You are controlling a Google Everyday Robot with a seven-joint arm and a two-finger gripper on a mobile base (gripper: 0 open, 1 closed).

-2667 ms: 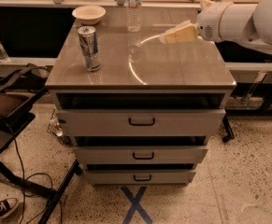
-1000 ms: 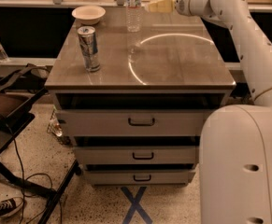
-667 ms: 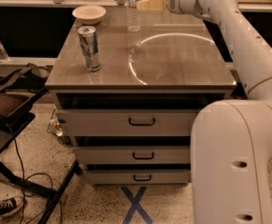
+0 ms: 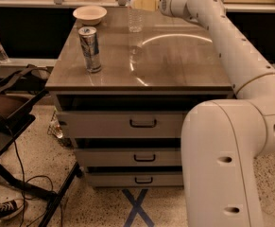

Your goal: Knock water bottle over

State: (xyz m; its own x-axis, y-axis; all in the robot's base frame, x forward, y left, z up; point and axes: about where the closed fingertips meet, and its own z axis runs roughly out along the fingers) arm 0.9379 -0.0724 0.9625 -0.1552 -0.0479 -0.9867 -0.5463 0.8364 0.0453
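Our hand (image 4: 144, 3) is just right of the upright water bottle (image 4: 135, 13); how open, we cannot tell. A hard shove might roll the bottle off the bench (image 4: 175, 65).

The cream-coloured gripper (image 4: 138, 4), on a white arm (image 4: 224, 37), is hovering beside the neck of the clear water bottle (image 4: 135, 19). A silver-blue can (image 4: 90, 48) and a pale cream bowl (image 4: 90, 14) are standing on the grey-brown desk (image 4: 175, 65). A blue tape X (image 4: 138, 207) is marking the speckled floor (image 4: 33, 160).
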